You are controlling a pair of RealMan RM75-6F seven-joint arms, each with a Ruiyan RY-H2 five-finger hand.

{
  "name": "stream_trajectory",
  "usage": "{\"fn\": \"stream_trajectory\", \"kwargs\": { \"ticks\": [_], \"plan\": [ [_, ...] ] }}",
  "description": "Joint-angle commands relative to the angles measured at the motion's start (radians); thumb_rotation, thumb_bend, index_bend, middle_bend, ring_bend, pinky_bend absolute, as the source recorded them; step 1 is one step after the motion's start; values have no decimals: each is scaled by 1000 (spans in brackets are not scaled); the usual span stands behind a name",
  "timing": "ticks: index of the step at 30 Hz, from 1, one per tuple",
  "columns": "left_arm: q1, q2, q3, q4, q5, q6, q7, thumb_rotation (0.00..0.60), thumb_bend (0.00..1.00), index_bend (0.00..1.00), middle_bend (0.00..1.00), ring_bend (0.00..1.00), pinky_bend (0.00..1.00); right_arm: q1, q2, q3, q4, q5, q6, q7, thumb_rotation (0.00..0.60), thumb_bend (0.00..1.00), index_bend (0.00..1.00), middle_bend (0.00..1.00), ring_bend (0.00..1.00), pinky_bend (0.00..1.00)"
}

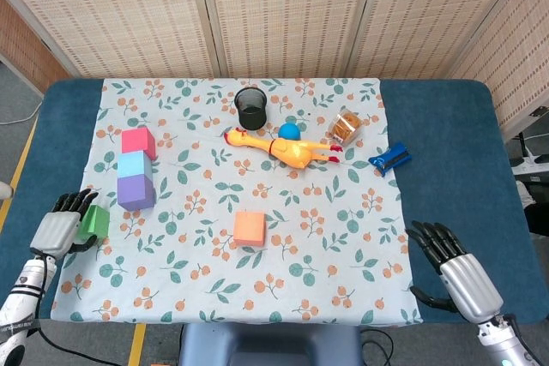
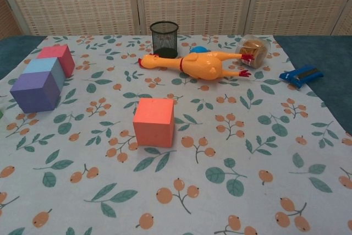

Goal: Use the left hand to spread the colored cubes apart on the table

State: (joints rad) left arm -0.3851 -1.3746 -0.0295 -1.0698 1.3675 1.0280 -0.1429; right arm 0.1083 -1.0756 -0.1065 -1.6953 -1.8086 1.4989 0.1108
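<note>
A pink cube (image 1: 137, 141), a light blue cube (image 1: 135, 165) and a purple cube (image 1: 135, 191) stand touching in a row on the left of the floral cloth (image 1: 343, 237). An orange cube (image 1: 250, 228) sits alone near the middle. A green cube (image 1: 96, 222) lies at the cloth's left edge. My left hand (image 1: 56, 229) lies against its left side with fingers curled by its far corner; a grip cannot be made out. My right hand (image 1: 455, 270) hovers with fingers spread at the near right. The chest view shows the pink (image 2: 55, 56), light blue (image 2: 47, 67), purple (image 2: 36, 92) and orange cube (image 2: 154, 120), but neither hand.
At the back of the cloth stand a black mesh cup (image 1: 250, 107), a yellow rubber chicken (image 1: 287, 150), a blue ball (image 1: 289, 132) and a clear jar (image 1: 346, 126) on its side. A blue clip (image 1: 390, 159) lies on the right. The blue table (image 1: 446, 126) shows around the cloth.
</note>
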Motion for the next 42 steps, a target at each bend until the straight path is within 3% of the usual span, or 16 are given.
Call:
{"fn": "stream_trajectory", "kwargs": {
  "ticks": [1,4,6,8,13,20,25,29,36,42],
  "plan": [
    [0,-14,-9,19,-5,14,-11,600,323,0,0,195,0,2,-1,-2,1,1,-6,0,600,139,0,0,0,0],
    [7,-27,-14,37,7,45,-26,600,329,0,23,370,0,3,1,-3,0,0,-8,2,600,139,0,0,0,0],
    [11,-36,-12,53,21,66,-33,600,345,0,94,507,4,2,2,-3,-1,-2,-5,4,600,139,0,0,0,0],
    [15,-39,-11,59,26,76,-43,600,347,0,138,583,18,1,3,-3,-2,-3,0,7,600,140,0,0,0,0],
    [41,-15,-2,16,55,140,-47,600,349,0,150,607,26,0,4,-5,-2,-7,0,6,600,139,0,0,0,0],
    [168,75,94,-110,161,332,-18,600,346,0,149,618,34,-1,5,-3,-3,-6,5,10,600,139,0,0,0,0],
    [206,71,145,-105,210,355,-36,600,347,0,94,541,8,2,2,-6,1,-7,-6,10,600,139,0,0,0,0],
    [202,55,152,-94,222,335,-95,600,345,0,3,322,0,1,3,-10,-1,-13,-3,10,600,139,0,0,0,0],
    [190,50,150,-89,252,339,-103,600,333,0,0,42,0,-2,5,-11,-3,-16,2,8,600,140,0,0,0,0],
    [203,116,152,-193,285,402,-90,600,325,0,0,27,0,-1,3,-5,0,-7,2,8,600,142,0,0,0,0]
  ]
}}
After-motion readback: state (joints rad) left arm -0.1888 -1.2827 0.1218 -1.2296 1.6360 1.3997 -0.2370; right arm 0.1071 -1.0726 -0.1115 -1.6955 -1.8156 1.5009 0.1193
